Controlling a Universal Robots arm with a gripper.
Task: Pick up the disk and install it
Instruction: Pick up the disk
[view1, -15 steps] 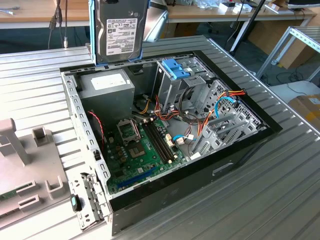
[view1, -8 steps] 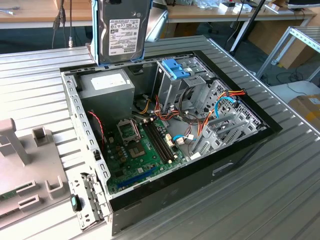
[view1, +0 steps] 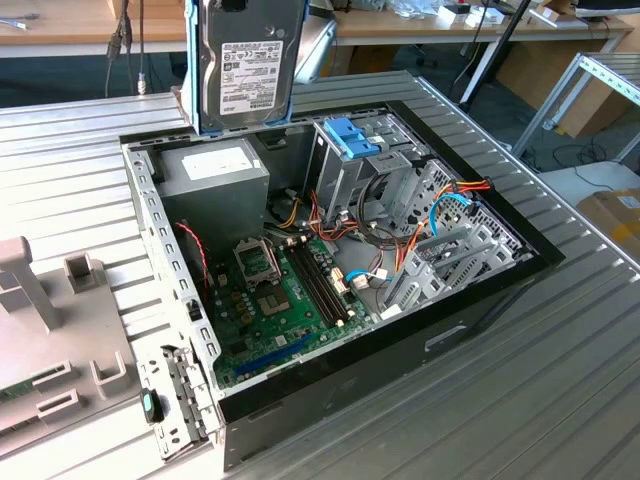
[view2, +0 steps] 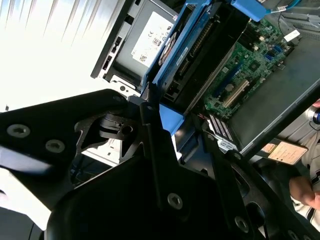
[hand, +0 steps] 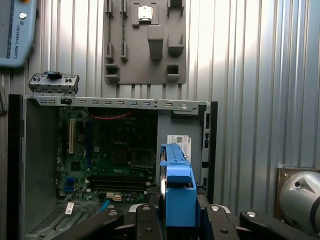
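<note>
Plainly the pick-up is done. In the first wrist view the gripper (hand: 178, 212) is clamped on the disk (hand: 177, 192), with its 2 black fingers (hand: 146, 216) pressing the blue carrier from either side. The second wrist view shows the same hold, the disk (view2: 192, 55) running out from the fingers toward the open case.

At the top centre of the exterior view the disk (view1: 247, 60) hangs in the air. It stands on edge, white label toward the camera, with a blue rail down each side. It touches nothing below. Its lower edge sits just above the far rim of the case (view1: 480, 335), over the grey power supply (view1: 215, 168).

Lower, and to the exterior view's right of the disk, stands the drive cage (view1: 350, 160) with its blue top. The disk is outside the cage and apart from it.

At the frame's centre the motherboard (view1: 290, 295) lies flat in the case, with loose cables (view1: 400, 235) bunched between it and the cage. The ribbed metal table (view1: 560, 400) surrounds the case, and a grey fixture plate (view1: 50, 340) lies at the lower left.

By my judgement 1 of the 2 steps is complete: the disk is lifted, but the install is not yet done.
</note>
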